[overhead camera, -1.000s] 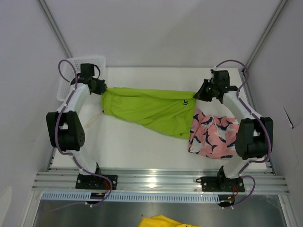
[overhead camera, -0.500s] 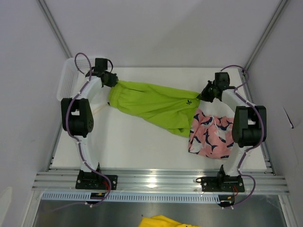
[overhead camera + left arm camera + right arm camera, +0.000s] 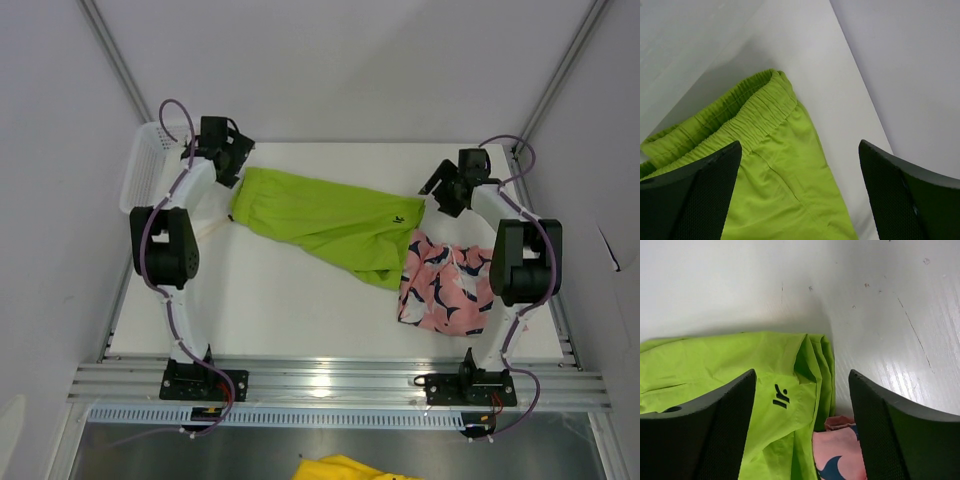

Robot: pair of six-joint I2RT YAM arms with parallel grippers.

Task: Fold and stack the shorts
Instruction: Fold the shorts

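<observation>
Lime green shorts (image 3: 320, 218) lie spread across the back of the white table, waistband (image 3: 747, 117) at the left, hem with a small black logo (image 3: 781, 395) at the right. That hem overlaps the pink shark-print shorts (image 3: 448, 280), which lie at the right and also show in the right wrist view (image 3: 840, 455). My left gripper (image 3: 233, 168) hovers open over the waistband end (image 3: 800, 172), holding nothing. Above the logo corner my right gripper (image 3: 441, 198) stands open too (image 3: 802, 405), the cloth loose below it.
A white mesh basket (image 3: 146, 170) stands at the back left corner beside the left arm. White walls close in the table on three sides. An aluminium rail (image 3: 340, 380) runs along the near edge. Something yellow (image 3: 345, 468) lies below it.
Both grippers opened and let go of the green shorts, which dropped from a taut stretch to lie flat on the table. The arms also shifted toward the back of the table.
</observation>
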